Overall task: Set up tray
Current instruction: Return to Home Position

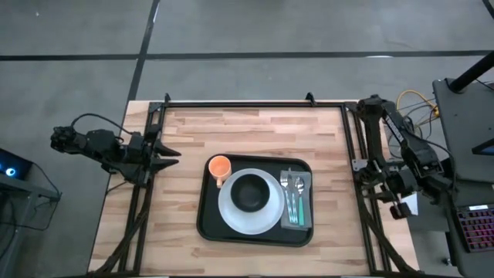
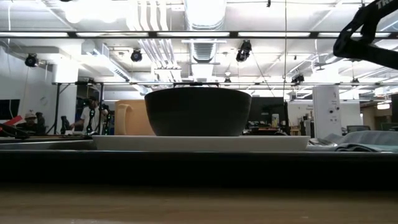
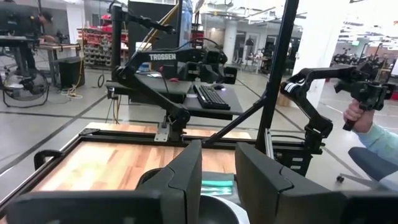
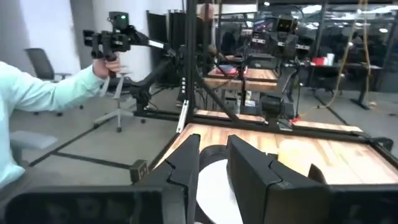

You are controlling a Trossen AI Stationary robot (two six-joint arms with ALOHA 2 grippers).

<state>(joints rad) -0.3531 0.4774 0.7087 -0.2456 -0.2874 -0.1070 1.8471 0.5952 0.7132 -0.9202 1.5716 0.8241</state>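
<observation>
The black tray (image 1: 208, 220) lies mid-table, toward the near side. On it stand a white plate (image 1: 231, 216) carrying a black bowl (image 1: 249, 191), an orange cup (image 1: 220, 167) at the far left corner, and a grey napkin (image 1: 305, 185) with cutlery (image 1: 292, 199) on the right. The low view shows the bowl (image 2: 198, 112) on the plate (image 2: 200, 143). My left gripper (image 1: 168, 154) hovers part open at the table's left edge, pointing at the tray. My right gripper (image 4: 213, 171) is part open over the frame at the table's right side.
A black metal frame (image 1: 255, 103) runs along the far edge and both sides of the wooden table (image 1: 255, 127). Bare wood lies far of the tray and on its left. A person's hand (image 3: 356, 113) in a light sleeve holds a handle beyond the table.
</observation>
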